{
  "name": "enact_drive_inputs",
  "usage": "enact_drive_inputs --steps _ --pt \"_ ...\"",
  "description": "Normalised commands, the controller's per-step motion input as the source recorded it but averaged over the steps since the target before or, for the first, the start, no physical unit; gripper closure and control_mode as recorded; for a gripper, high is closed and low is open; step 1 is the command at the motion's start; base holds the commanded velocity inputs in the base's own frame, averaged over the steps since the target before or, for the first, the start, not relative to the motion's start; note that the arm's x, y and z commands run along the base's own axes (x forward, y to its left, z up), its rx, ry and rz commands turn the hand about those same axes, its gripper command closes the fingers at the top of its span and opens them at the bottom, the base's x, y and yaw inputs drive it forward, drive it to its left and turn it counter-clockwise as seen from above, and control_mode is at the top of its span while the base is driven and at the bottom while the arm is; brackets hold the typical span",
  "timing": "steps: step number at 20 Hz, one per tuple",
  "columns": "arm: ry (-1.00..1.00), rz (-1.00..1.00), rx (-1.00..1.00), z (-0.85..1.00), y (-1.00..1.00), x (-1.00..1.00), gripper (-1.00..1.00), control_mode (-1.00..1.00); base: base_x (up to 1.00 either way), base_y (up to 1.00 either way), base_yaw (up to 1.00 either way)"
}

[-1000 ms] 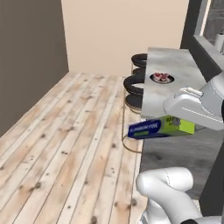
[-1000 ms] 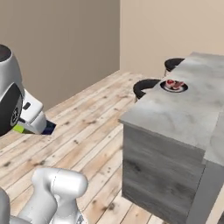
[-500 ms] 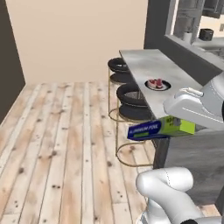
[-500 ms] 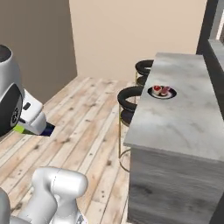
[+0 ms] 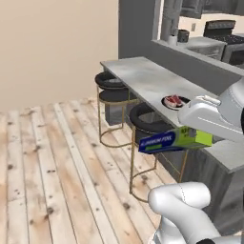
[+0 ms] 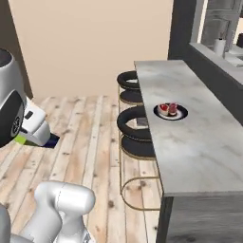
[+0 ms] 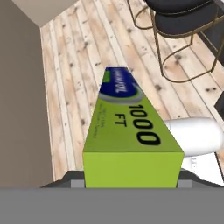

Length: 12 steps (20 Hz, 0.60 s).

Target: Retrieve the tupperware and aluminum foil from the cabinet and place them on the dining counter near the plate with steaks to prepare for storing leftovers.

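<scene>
Plate with steaks (image 6: 171, 111) on the dining counter (image 6: 199, 147), stools (image 6: 137, 130) beside it, foil carton (image 5: 174, 140) nearby.

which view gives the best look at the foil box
The hand view: the aluminum foil sits close up, its lettering readable. The left base view shows its whole blue-and-green side; the right base view shows just its end beside the arm.

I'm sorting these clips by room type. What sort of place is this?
Most likely a home kitchen with a dining bar: a long marbled dining counter, black gold-legged stools beside it, and a plate with steaks on top.
</scene>
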Motion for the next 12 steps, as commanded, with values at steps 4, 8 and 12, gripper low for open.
enact_drive_inputs --steps 4,8,12 --pt "0.0 0.0 0.0 0.0 0.0 0.0 1.0 1.0 0.99 0.72 -0.57" --pt "0.0 0.0 0.0 0.0 0.0 0.0 1.0 1.0 0.83 0.58 -0.65" --pt "0.0 0.0 0.0 0.0 0.0 0.0 1.0 1.0 0.76 0.58 -0.67"
